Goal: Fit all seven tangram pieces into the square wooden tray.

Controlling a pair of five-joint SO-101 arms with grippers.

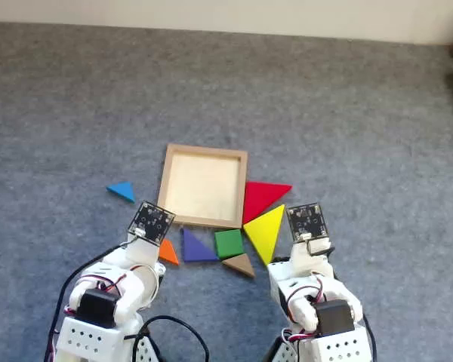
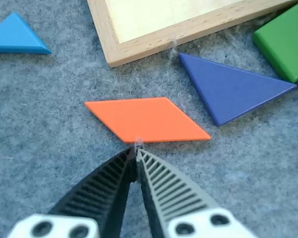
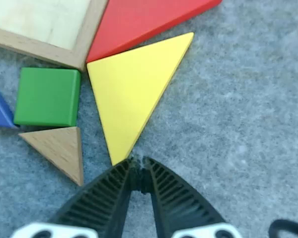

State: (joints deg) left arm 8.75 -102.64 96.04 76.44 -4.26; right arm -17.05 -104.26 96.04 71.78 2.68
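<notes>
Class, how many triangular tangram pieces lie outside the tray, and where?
5. Light blue triangle left of the tray; dark blue triangle and wooden triangle on its robot-facing side; red triangle against its right edge; yellow triangle beside the red. None seems hidden.

counter (image 1: 325, 98): grey fuzzy cloth | tray (image 2: 154, 42): pale bare wood, smooth, matt | orange piece (image 2: 146, 119): smooth, painted, matt | brown triangle (image 3: 59, 148): unpainted grainy wood | left pincer (image 2: 135, 152): ribbed matt plastic

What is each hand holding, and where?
Nothing. The left hand is shut beside the orange piece; the right hand is shut beside the yellow triangle.
</notes>
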